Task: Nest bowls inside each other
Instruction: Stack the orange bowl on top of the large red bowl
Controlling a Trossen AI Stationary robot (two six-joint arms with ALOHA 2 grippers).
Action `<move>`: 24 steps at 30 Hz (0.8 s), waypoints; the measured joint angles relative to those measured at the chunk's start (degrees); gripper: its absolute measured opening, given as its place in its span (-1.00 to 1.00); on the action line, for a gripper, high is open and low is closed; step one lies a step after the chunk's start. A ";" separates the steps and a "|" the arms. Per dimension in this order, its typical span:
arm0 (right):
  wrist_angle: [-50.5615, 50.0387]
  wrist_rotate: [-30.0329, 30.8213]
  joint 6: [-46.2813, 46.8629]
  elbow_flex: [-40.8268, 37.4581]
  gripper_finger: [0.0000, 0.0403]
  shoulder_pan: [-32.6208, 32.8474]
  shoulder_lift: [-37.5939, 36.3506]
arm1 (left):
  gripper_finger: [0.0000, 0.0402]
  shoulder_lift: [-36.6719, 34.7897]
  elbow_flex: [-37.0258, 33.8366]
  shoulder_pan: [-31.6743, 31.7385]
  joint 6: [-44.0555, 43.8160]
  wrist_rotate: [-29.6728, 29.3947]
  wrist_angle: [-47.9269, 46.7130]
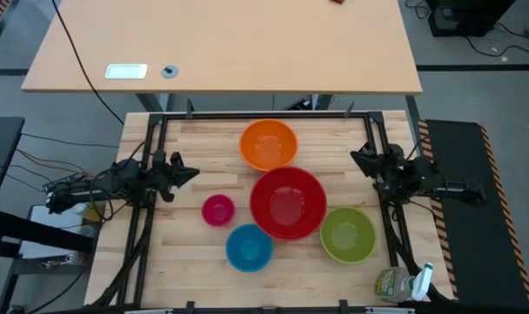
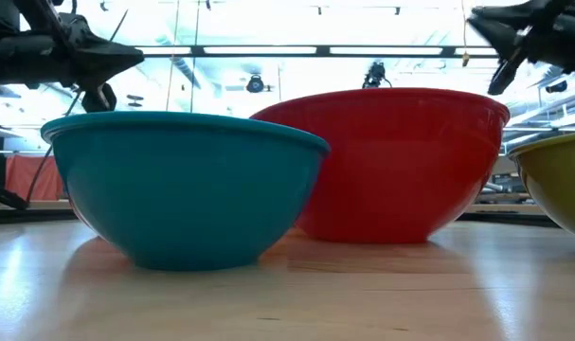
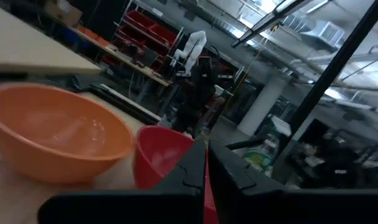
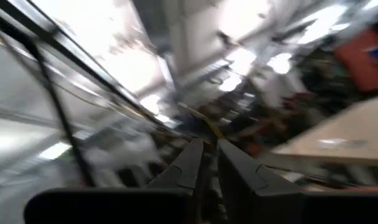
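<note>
Five bowls stand on their bases on the wooden table: an orange one at the far middle, a large red one in the centre, a green one near right, a blue one at the near middle and a small pink one to the left. None sits inside another. My left gripper hangs shut above the table's left side, pointing at the bowls. My right gripper hangs shut above the right side, its fingers tipped upward. Both are clear of every bowl.
A black frame runs along the table's far edge and down both sides by the arms. A spray bottle stands at the near right corner. A light desk stands beyond the far edge.
</note>
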 joint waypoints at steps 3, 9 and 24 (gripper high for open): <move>-9.19 3.58 -2.24 4.59 -0.78 -1.76 3.50 | -0.89 0.75 0.00 -0.02 4.09 -3.41 0.55; -24.42 9.68 -6.88 15.30 -0.95 -7.92 17.67 | -0.88 5.87 0.00 0.03 3.87 -20.14 4.77; -20.24 -3.50 -13.94 31.35 -0.87 -26.61 61.56 | -0.04 25.19 3.17 0.94 9.43 -21.85 11.21</move>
